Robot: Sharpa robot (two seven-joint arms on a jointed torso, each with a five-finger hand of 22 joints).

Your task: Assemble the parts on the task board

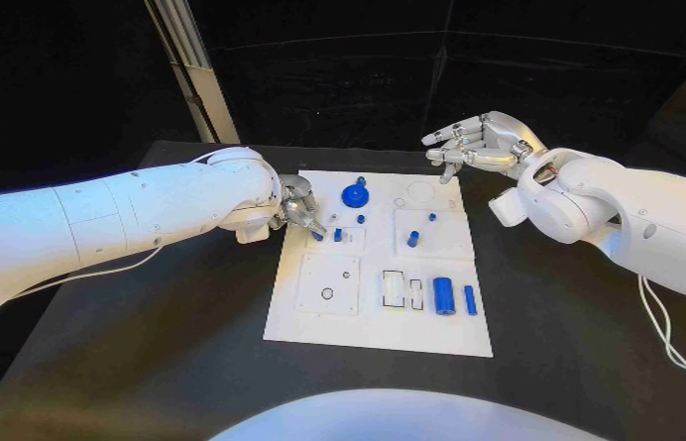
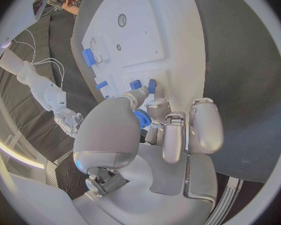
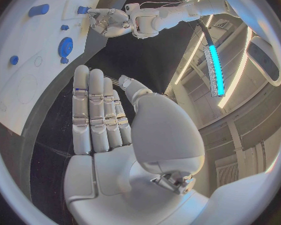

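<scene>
White task board (image 1: 375,337): lying flat mid-tabletop (image 1: 143,342), keeping sockets facing up for insertion.
Left robot hand (image 1: 296,213): pinching a small blue peg (image 1: 317,233) at the board's left edge, fingertips held still near a socket, probably for seating.
Right robot hand (image 1: 479,144): hovering beyond the far right corner, fingers apart, holding nothing, apparently staying clear.
Loose blue parts (image 1: 443,295): lying near the board's right side, awaiting pickup.

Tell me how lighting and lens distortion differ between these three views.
Head view: the task board is brightly lit against a dark table and a black backdrop, its edges straight. Left wrist view: fisheye bends the board's edges; the left hand looms large. Right wrist view: a glowing cyan light bar beyond the right hand.
</scene>
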